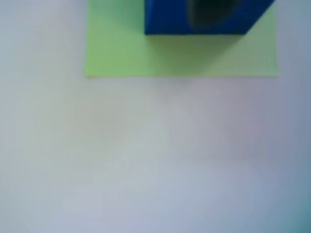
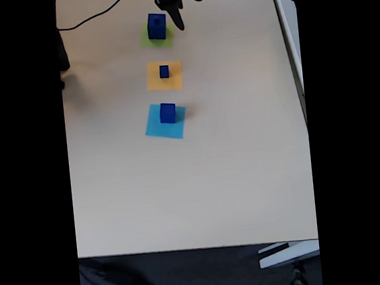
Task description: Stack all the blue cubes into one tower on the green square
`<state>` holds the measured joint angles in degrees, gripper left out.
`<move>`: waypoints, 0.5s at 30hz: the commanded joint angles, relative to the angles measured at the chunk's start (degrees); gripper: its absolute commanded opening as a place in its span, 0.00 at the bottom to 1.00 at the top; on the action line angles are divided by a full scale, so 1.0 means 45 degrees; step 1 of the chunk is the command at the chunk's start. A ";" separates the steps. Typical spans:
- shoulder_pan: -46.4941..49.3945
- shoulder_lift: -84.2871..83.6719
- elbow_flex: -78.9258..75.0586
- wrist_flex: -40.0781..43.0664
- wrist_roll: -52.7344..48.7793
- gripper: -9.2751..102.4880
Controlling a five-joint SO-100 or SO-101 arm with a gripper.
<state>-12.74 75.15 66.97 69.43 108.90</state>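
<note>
Three dark blue cubes are seen in the fixed view, none stacked: nearest, a medium cube on the light-blue square; at 12 o'clock of it, a small cube on the orange square; farthest, the largest cube on the green square. The gripper hangs just at its 3 o'clock; whether the jaws are apart cannot be told. No writing can be read.

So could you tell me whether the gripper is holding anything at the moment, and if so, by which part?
Nothing is held. In the fixed view the gripper hangs just right of the blue cube on the green square, with nothing between its fingers.
</note>
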 commanded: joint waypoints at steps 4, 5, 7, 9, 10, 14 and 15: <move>-0.1348 0.1035 0.0566 0.0020 0.1875 0.36; -0.1465 0.0996 0.0703 -0.0059 0.1895 0.36; -0.1523 0.0781 0.0762 -0.0098 0.1660 0.36; -0.1523 0.0625 0.0742 -0.0176 0.1309 0.36; -0.1582 0.0586 0.0723 -0.0176 0.1289 0.36; -0.1680 0.0488 0.0684 -0.0098 0.1152 0.35; -0.1719 0.0469 0.0703 -0.0078 0.1211 0.35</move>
<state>-20.21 75.41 70.75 69.43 114.61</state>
